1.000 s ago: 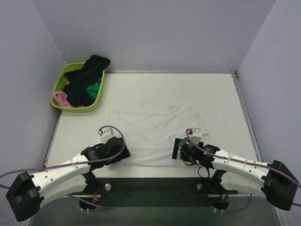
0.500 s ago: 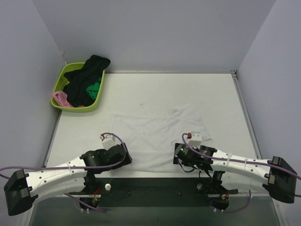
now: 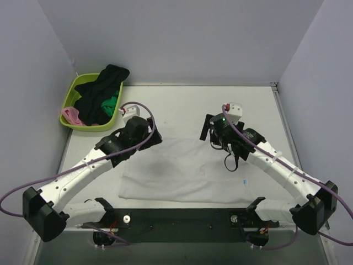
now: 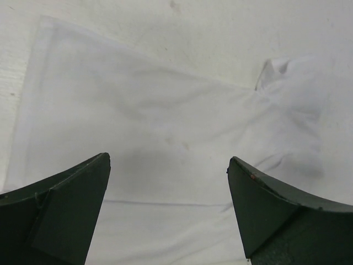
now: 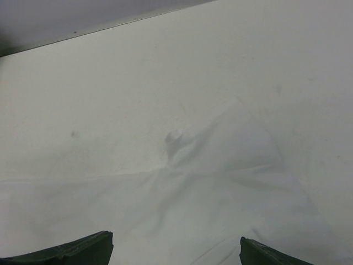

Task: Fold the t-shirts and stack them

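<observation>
White cloth, the large t-shirt (image 3: 187, 171) lies spread flat on the table (image 3: 220, 105) near the arm bases. The left gripper (image 4: 168, 160) and right gripper (image 5: 176, 238) hang over its far edge, jaws wide apart, holding nothing. Other t-shirts (image 3: 99, 94) fill the lime basket (image 3: 70, 94) far left.

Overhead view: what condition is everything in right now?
Large plain white cloth t-shirt: spread flat on the table, unheld.
Lime green plastic basket: full of black, green and pink clothes.
Left gripper: open, empty, over the shirt.
Right gripper: open, empty, over the shirt.
</observation>
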`<move>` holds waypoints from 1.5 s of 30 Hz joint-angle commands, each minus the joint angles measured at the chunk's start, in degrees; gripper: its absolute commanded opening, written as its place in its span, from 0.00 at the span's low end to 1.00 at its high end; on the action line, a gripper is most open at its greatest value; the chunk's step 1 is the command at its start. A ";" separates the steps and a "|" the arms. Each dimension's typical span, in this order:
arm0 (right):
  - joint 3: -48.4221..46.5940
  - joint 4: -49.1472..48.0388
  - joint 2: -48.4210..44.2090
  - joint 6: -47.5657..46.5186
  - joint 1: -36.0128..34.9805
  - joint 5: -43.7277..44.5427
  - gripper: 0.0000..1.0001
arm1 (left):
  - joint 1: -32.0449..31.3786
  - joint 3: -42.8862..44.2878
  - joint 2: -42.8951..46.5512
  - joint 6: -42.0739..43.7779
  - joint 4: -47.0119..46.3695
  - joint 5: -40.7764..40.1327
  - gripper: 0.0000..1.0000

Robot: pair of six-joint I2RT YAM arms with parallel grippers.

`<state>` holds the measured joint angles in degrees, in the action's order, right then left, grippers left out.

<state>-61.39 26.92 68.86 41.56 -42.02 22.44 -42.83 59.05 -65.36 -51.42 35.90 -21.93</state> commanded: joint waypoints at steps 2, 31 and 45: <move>-6.90 -0.72 8.03 -7.89 13.52 -7.84 1.00 | 12.93 4.41 -8.01 9.84 -3.99 8.30 0.97; -3.74 -5.30 12.96 -10.89 27.61 -18.39 1.00 | 31.40 12.75 -39.22 13.63 -12.70 19.12 0.60; -3.65 -6.00 14.63 -10.89 27.61 -19.01 1.00 | 34.30 15.93 -44.76 14.33 -9.27 17.63 0.56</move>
<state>-65.21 21.12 82.61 31.20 -14.66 3.86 -9.67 72.79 -109.23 -38.06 25.61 -3.27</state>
